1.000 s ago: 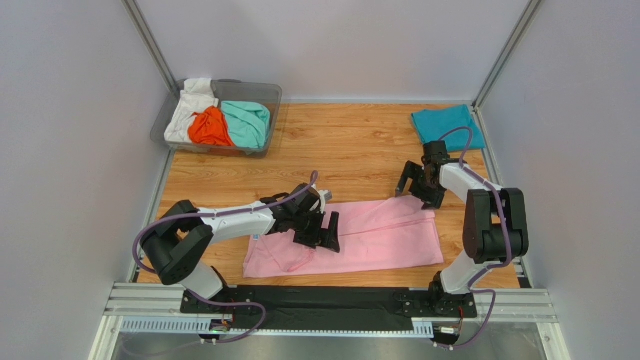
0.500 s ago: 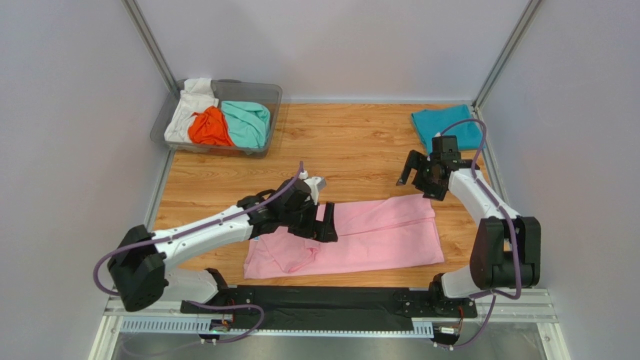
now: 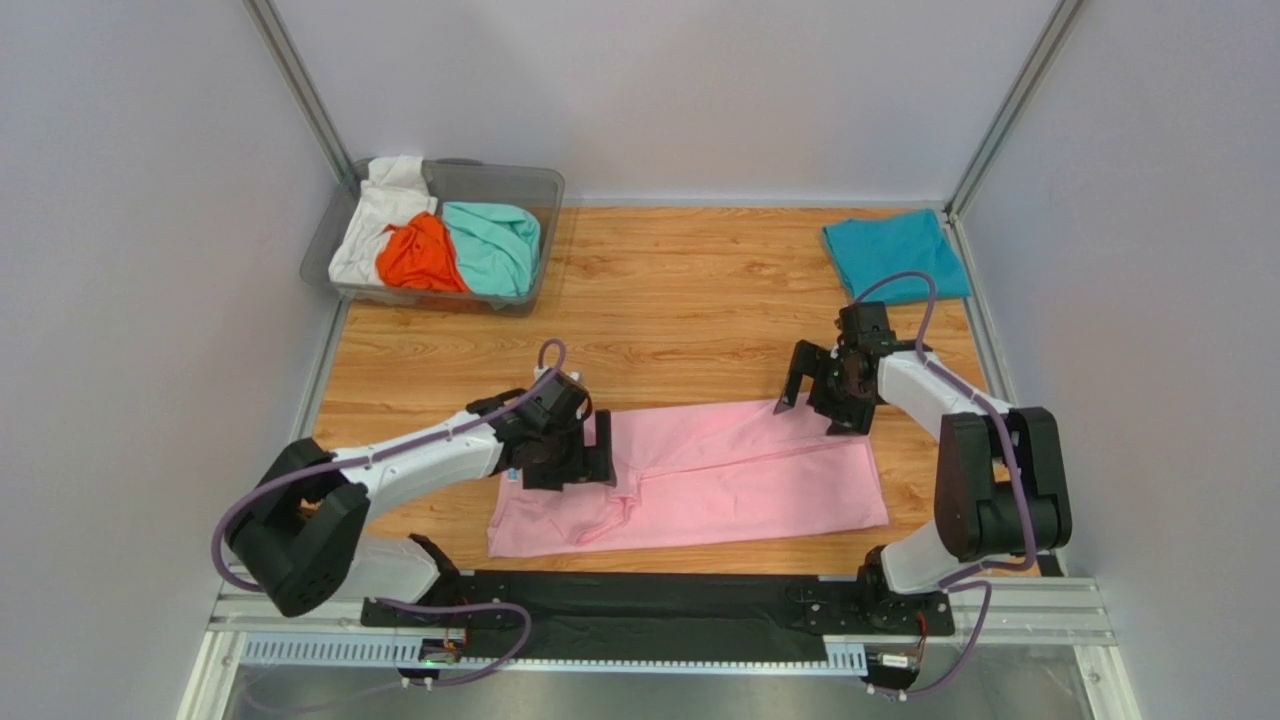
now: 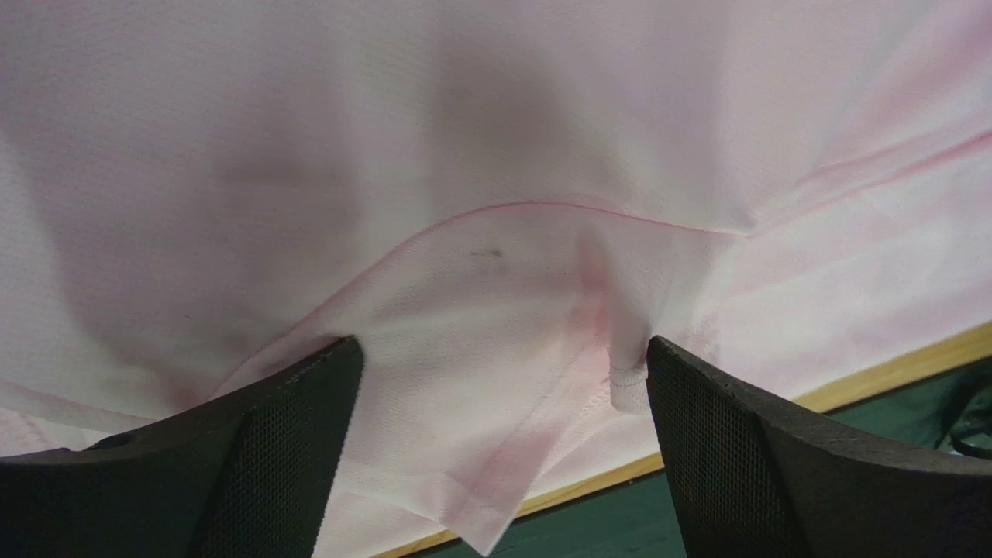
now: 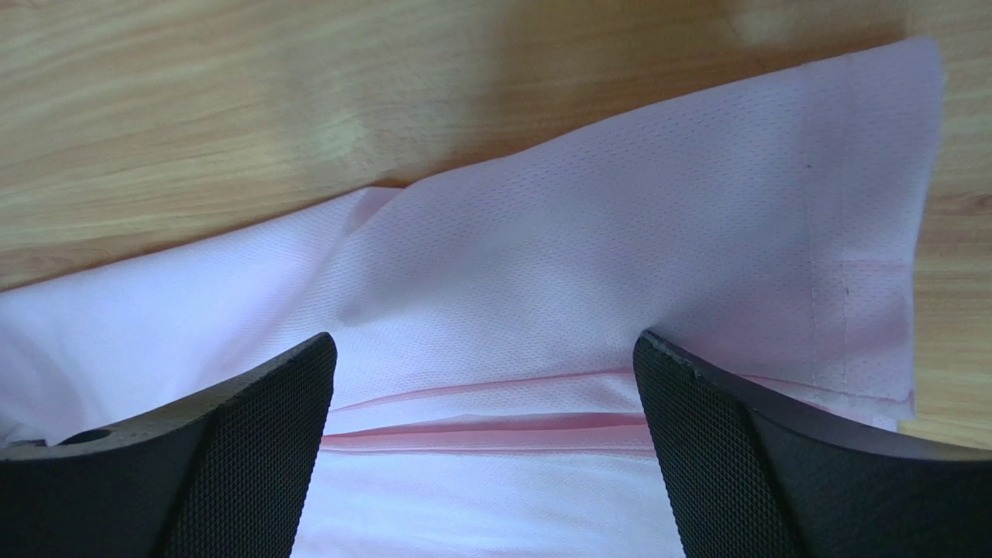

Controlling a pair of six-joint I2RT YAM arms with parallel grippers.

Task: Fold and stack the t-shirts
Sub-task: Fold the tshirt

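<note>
Top view: pink t-shirt (image 3: 721, 473), one, part-folded, near centre of table (image 3: 691, 300); teal t-shirt (image 3: 897, 252), one, folded, far right; bin (image 3: 549, 192), one, holding white (image 3: 368, 225), orange (image 3: 418, 255) and mint (image 3: 496, 243) tees, one each.
Left wrist: left gripper (image 3: 595, 450) gaping, empty, over the pink sleeve fold.
Right wrist: right gripper (image 3: 812, 402) likewise over the far hem; best to pinch both layers evenly.

I can read no text, brand, number or sign in any of my views; the pink t-shirt (image 3: 751, 473) under both wrist cameras shows plain fabric only.
</note>
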